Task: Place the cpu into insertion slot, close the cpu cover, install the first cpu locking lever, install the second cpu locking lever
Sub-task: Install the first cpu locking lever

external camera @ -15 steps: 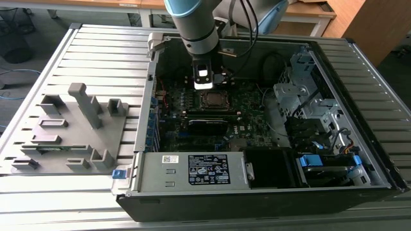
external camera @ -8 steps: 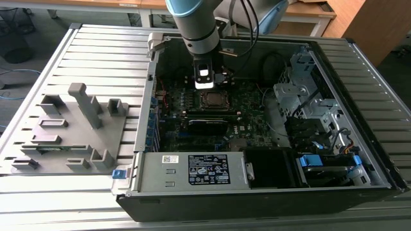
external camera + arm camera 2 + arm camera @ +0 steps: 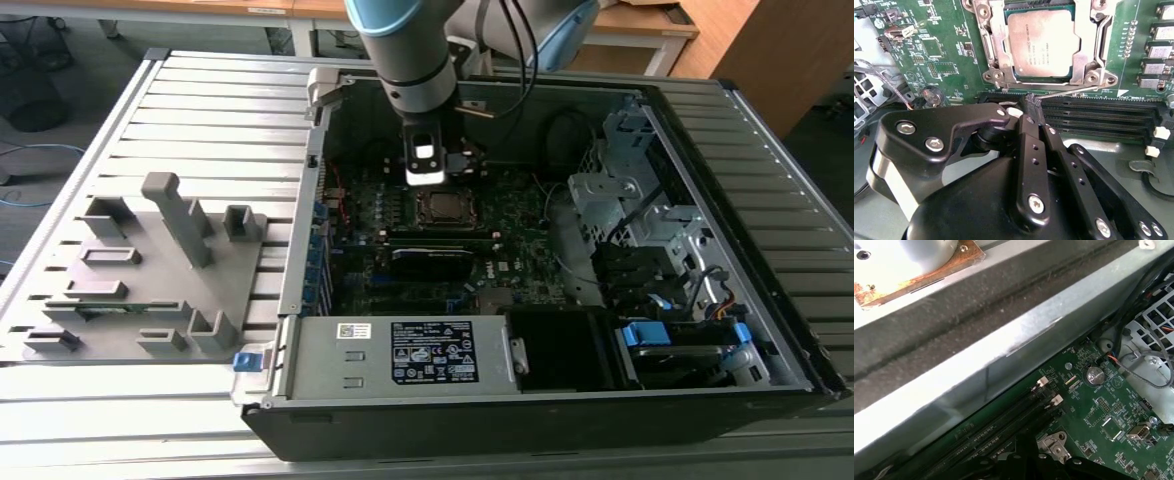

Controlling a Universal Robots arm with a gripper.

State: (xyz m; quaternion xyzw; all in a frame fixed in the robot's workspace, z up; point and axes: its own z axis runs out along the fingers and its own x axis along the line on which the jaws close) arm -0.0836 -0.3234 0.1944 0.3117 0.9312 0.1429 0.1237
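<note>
Broadly, the open computer case (image 3: 561, 250) lies on its side on the slatted grey surface (image 3: 214, 120), with a grey fixture tray (image 3: 147, 270) beside it toward the exterior view's left. My arm (image 3: 407, 50) reaches down into the case from above, over the green motherboard (image 3: 400, 240). The power supply box (image 3: 400, 355) with its white label sits at the case's near edge, and a long black card (image 3: 430, 262) lies between it and the socket.

In the second wrist view my fingers (image 3: 1033, 107) are drawn together, pinched on the tip of a thin silver locking lever (image 3: 1074, 91) that runs along the socket's edge, just beside the black memory slots (image 3: 1099, 112). I think the tips actually grip the wire, though the contact spot is small and dark.

The cpu (image 3: 1040, 42) lies flat in the insertion slot (image 3: 996, 75), just beyond my fingertips. The cpu cover (image 3: 1086, 45) is folded down around it, its window framing the chip's silver top. A round coin cell (image 3: 1096, 374) sits on the board in the first wrist view.
</note>
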